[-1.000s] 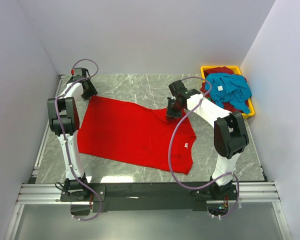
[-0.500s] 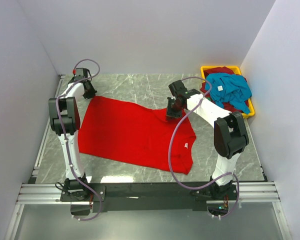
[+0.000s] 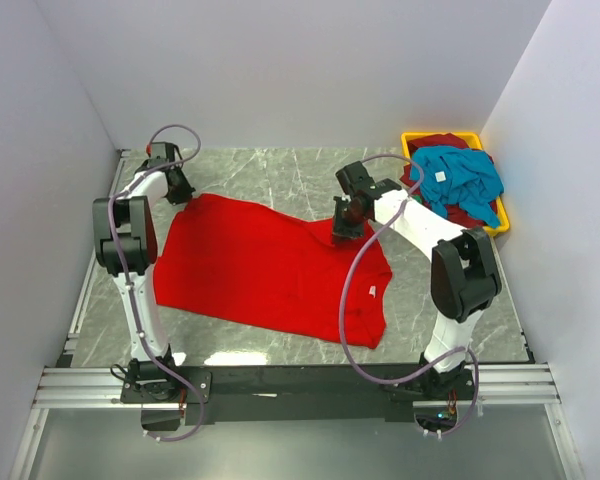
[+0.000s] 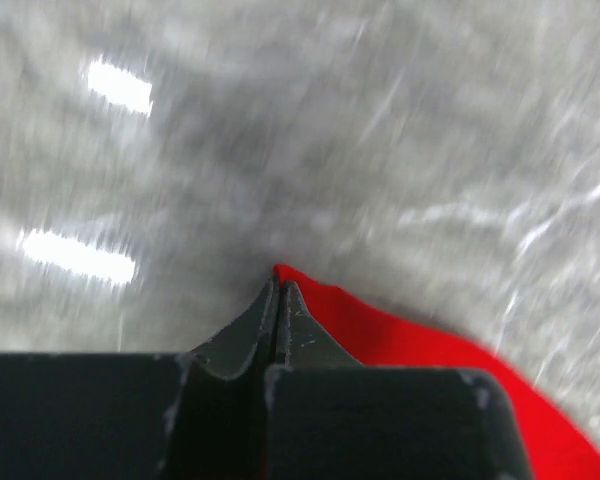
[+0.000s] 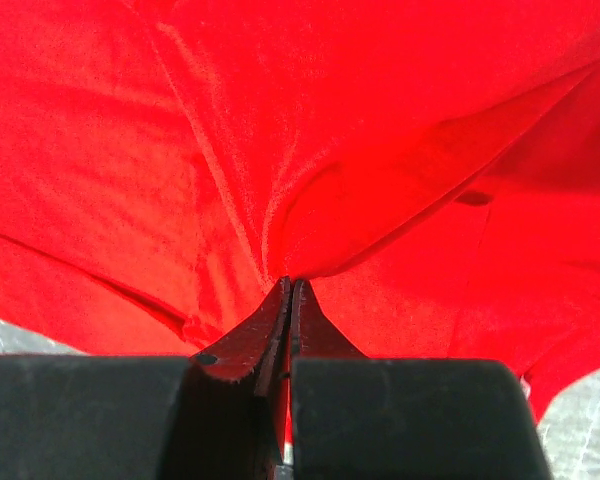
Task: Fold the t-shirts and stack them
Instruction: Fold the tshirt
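Red shirt: you have a bright red cloth t-shirt (image 3: pixel 260 265) spread mostly flat, well to the left of the yellow plastic bin (image 3: pixel 408 140) and nearer the arm bases than it.
Red shirt, held points: its back-left corner is pinched tight by the left gripper (image 3: pixel 177 190). The cloth in from the edge nearest the bin is clamped by the right gripper (image 3: pixel 342 232), and folds fan out from that pinch.
Red shirt, tag: a small white tag (image 3: pixel 372 292) lies on the near corner on the bin's side.
Teal shirt: you see a crumpled teal-blue cloth t-shirt (image 3: pixel 462 182) with a white label, heaped on top in the bin and spilling over its rim.
Maroon shirt: a dark maroon cloth t-shirt (image 3: pixel 442 141) lies in the bin under the teal one, mostly covered.
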Robot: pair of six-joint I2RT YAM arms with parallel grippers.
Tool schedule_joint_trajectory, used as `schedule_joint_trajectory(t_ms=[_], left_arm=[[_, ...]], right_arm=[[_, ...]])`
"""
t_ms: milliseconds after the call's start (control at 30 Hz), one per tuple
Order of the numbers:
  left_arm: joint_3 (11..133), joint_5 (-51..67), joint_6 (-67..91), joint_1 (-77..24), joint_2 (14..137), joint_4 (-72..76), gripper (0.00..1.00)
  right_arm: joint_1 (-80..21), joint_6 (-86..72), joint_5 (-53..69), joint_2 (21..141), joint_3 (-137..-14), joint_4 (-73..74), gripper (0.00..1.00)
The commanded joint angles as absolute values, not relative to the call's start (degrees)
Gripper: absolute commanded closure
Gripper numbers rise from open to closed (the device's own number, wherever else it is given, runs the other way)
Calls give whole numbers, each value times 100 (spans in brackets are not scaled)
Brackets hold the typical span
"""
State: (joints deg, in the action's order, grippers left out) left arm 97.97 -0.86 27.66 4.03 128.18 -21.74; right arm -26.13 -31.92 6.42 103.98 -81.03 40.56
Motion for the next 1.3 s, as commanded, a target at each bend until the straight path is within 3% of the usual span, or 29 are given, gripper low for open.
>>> schedule_joint_trajectory(t_ms=[0, 833, 1267], left_arm=[[9388, 18, 2690, 378, 12087, -1987, 100], [7533, -1555, 2549, 413, 10310, -2259, 100], [6996, -1749, 2540, 413, 9598, -2364, 100]], right_arm=[[-2768, -3225, 484, 9862, -7981, 4262, 100], [-3867, -3638, 193, 8631, -7155, 5326, 100], [-4491, -4087, 202, 8174, -6829, 5476, 100]])
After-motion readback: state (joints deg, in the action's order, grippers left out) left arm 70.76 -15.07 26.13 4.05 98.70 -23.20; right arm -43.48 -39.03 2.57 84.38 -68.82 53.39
